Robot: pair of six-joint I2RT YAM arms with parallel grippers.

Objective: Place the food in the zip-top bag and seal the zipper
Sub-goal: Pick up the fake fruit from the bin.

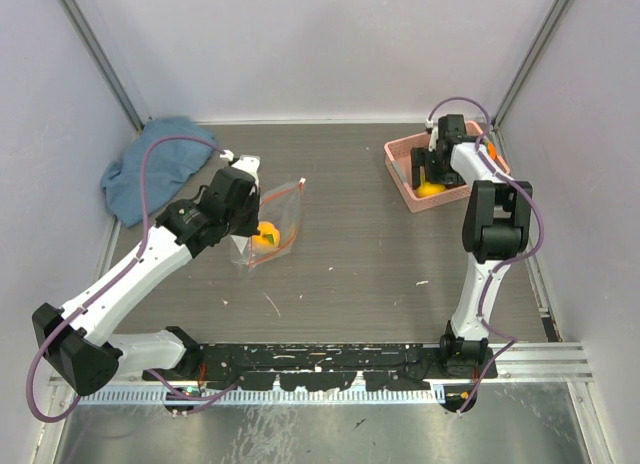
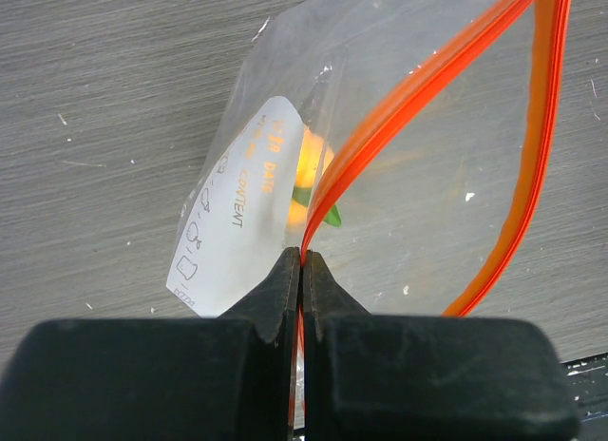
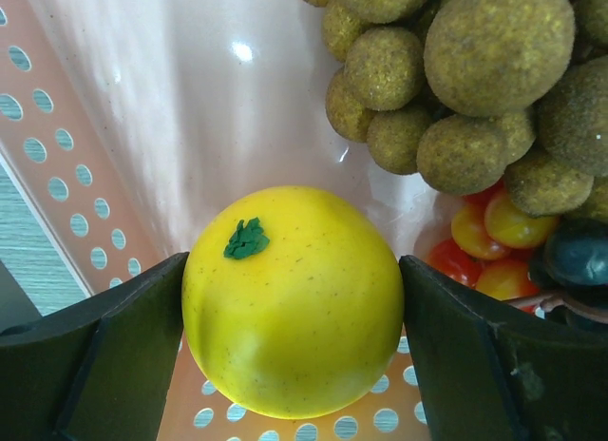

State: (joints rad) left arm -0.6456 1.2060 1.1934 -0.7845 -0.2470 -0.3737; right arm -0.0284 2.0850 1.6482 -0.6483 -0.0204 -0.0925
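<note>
The left gripper [image 2: 302, 258] is clamped shut on the zipper [image 2: 418, 85] partway along one side of the bag's mouth, left of mid-table. The bag's label half hides an orange fruit [image 2: 310, 163] inside. In the basket [image 3: 57, 165], the right gripper [image 3: 293, 270] straddles the yellow fruit [image 3: 285, 346] and is gripping it. The grapes [image 3: 465, 70] are cut off.
</note>
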